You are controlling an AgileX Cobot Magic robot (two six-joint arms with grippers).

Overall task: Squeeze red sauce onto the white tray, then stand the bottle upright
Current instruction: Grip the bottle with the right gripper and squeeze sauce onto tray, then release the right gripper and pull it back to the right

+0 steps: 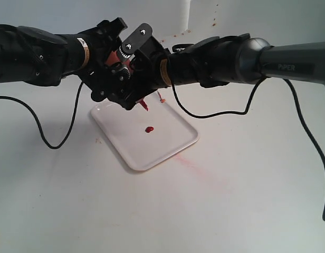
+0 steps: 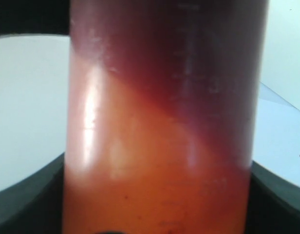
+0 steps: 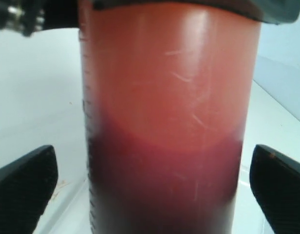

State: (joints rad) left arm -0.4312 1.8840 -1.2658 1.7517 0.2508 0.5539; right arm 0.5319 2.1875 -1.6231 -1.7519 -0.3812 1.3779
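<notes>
The bottle (image 1: 144, 104) hangs tilted over the far end of the white tray (image 1: 168, 150), nozzle pointing down, its body mostly hidden between the two grippers. A small blob of red sauce (image 1: 149, 129) lies near the tray's middle. My left gripper (image 1: 111, 84) is shut on the bottle (image 2: 159, 122), whose sides its black fingers (image 2: 23, 195) touch. My right gripper (image 1: 135, 52) stands open around the same bottle (image 3: 164, 122); its fingers (image 3: 23, 190) keep a gap on each side. Dark sauce has pooled toward the nozzle end.
A faint red smear (image 1: 183, 161) marks the white table just beyond the tray's right corner, and small specks (image 1: 97, 140) lie by its left edge. Black cables (image 1: 51, 142) trail from both arms across the table.
</notes>
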